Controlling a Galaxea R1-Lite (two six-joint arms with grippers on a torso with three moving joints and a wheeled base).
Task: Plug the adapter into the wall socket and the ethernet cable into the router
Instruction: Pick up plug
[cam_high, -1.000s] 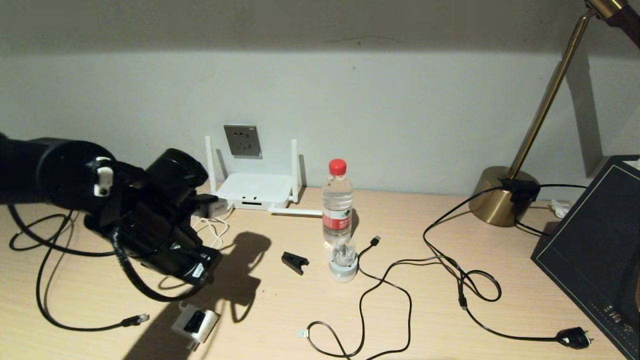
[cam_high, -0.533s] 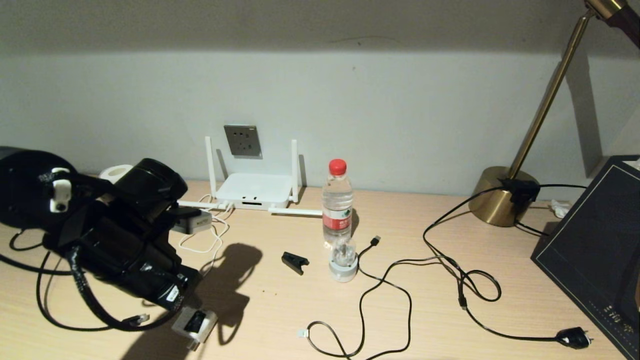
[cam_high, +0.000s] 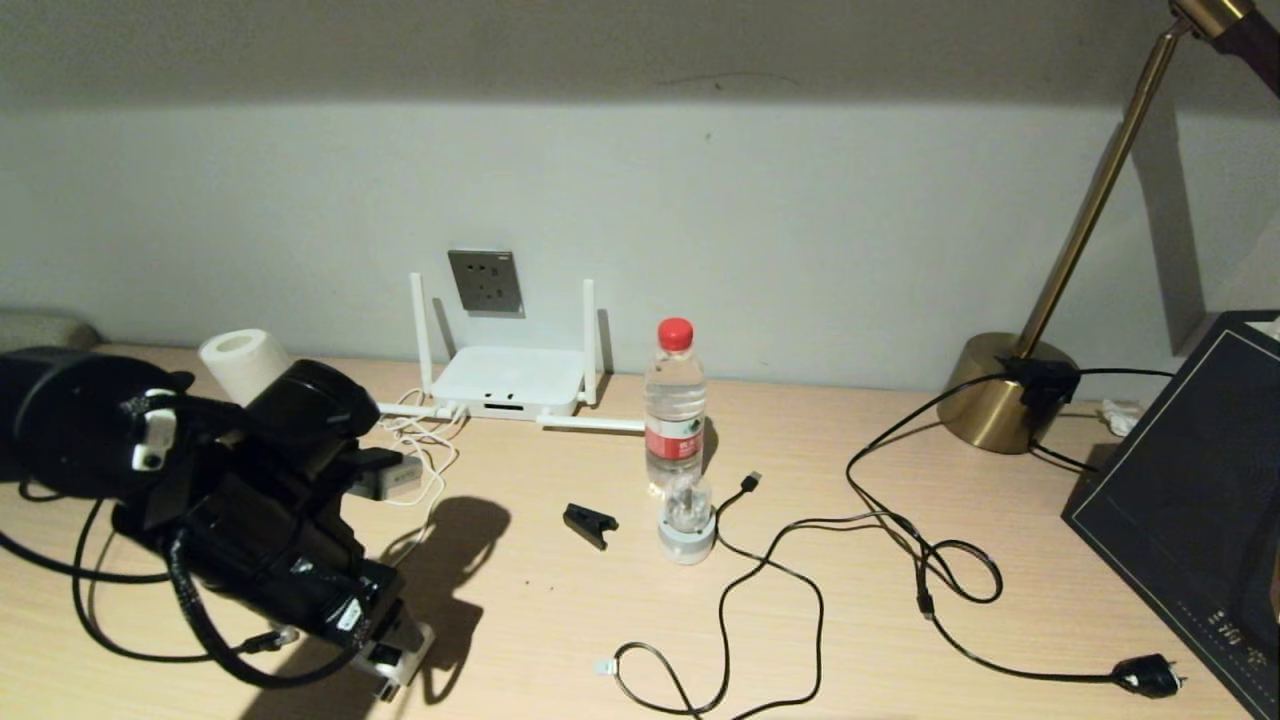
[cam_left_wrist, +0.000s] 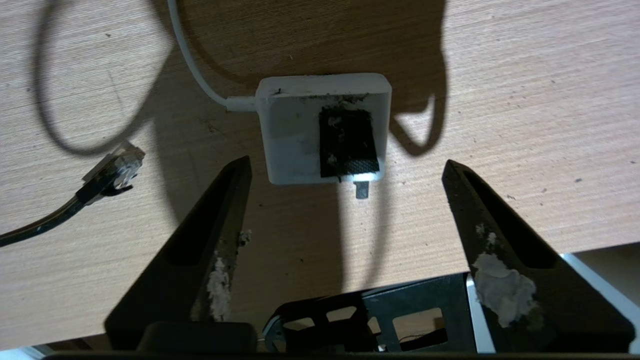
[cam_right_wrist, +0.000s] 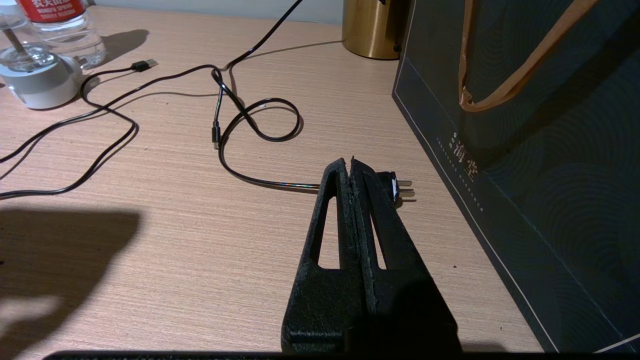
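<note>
Wood-grain desk (cam_high: 900, 650), pale and matte, fills the lower half of the head view below a plain grey wall. At lower left, the left gripper (cam_left_wrist: 345, 170) hangs over the adapter (cam_left_wrist: 325, 130), its two black wedge fingers (cam_left_wrist: 210, 235) spread wide with nothing between them. Only the left wrist view shows the adapter clearly: a white rounded cube lying flat, a rough black patch on top, one metal prong poking out toward the fingers, a thin white cord leaving its side. Left of it in that view lies the ethernet cable (cam_left_wrist: 107, 175) with its clear clip plug. In the head view the arm hides most of the adapter. At centre, against the wall, sits the router (cam_high: 510, 382), a flat white box with upright stick antennas, below the square grey wall socket (cam_high: 485, 283). A clear plastic water bottle (cam_high: 674, 400) with a red cap holds water. The right wrist view alone shows the right gripper (cam_right_wrist: 351, 162), fingers pressed together, above a black plug (cam_right_wrist: 395, 187) beside a dark paper bag (cam_right_wrist: 525, 175) with tan handles.
</note>
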